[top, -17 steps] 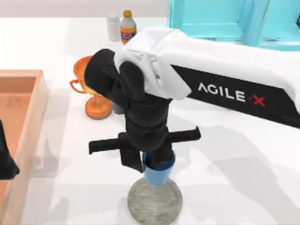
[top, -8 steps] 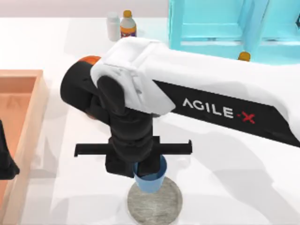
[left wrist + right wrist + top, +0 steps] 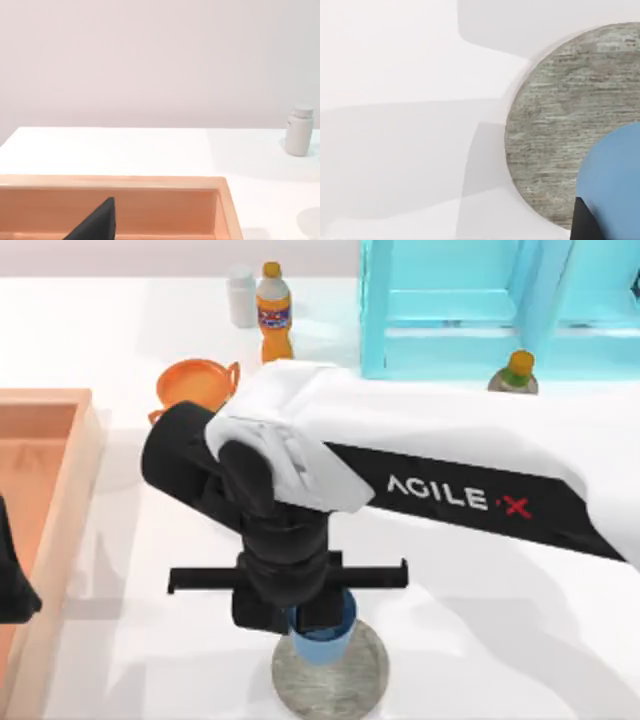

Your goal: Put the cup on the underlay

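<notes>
Now the right tool (image 3: 318, 625) had come lower, seemingly pinching the cup (image 3: 322, 638), which sat over the underlay (image 3: 345, 680), slightly off-centre; contact unclear, release looked next. White table (image 3: 500, 640): orange trophy (image 3: 196, 386), juice bottle (image 3: 273, 312), wooden tray (image 3: 60, 490), blue cabinet (image 3: 480, 300). Left arm parked over the tray.
</notes>
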